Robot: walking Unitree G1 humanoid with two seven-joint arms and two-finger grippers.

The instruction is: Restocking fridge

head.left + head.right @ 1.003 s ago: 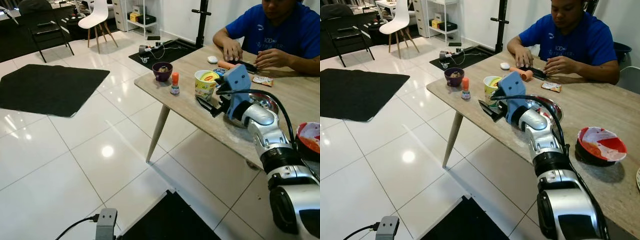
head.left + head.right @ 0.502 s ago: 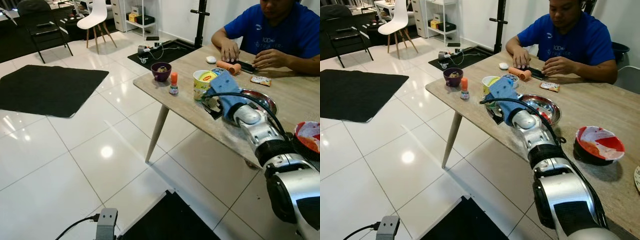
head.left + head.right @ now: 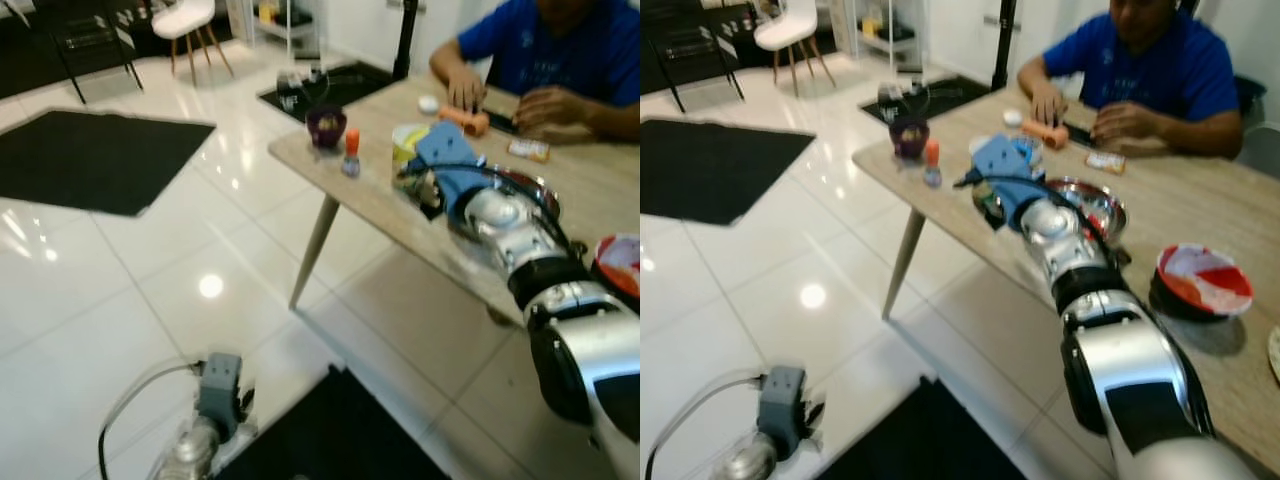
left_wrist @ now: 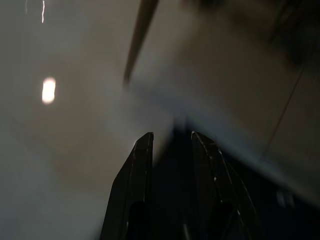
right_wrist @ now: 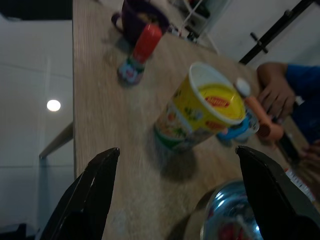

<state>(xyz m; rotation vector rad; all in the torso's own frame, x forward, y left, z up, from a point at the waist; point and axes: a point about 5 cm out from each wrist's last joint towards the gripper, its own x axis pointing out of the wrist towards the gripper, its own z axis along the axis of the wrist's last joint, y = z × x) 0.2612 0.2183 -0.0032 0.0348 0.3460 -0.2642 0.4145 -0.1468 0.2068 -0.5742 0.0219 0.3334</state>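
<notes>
Two arms are on my feed, and the head views are smeared, so fine detail is doubtful; far left and low, my left gripper [image 4: 172,145] hangs over the pale tiled floor [image 3: 120,260] beside the edge of a black mat [image 3: 340,430], its two black fingers [image 4: 137,165] nearly parallel with only a narrow slit between them, holding nothing; further along, a light wood-grain table [image 3: 380,205] on a slanted pale leg carries a dark purple round bowl [image 3: 325,126] at its near corner, with a small bottle with an orange cap [image 3: 351,152] just beside it; next comes a yellow paper instant-noodle cup [image 5: 200,115], standing upright on the wood with a small blue-lidded tub [image 5: 239,131] touching its far side, as best I can judge through the blur; my right gripper [image 5: 177,197] is held out above the tabletop, its fingers [image 5: 92,185] spread wide and empty, the cup ahead of them and not touched; a shiny round steel bowl [image 3: 1095,205] sits just beyond the forearm; further right stands a red-and-black bowl [image 3: 1200,285] with white inside; across the table a person in a blue shirt [image 3: 1170,70] sits with both hands on the tabletop.
</notes>
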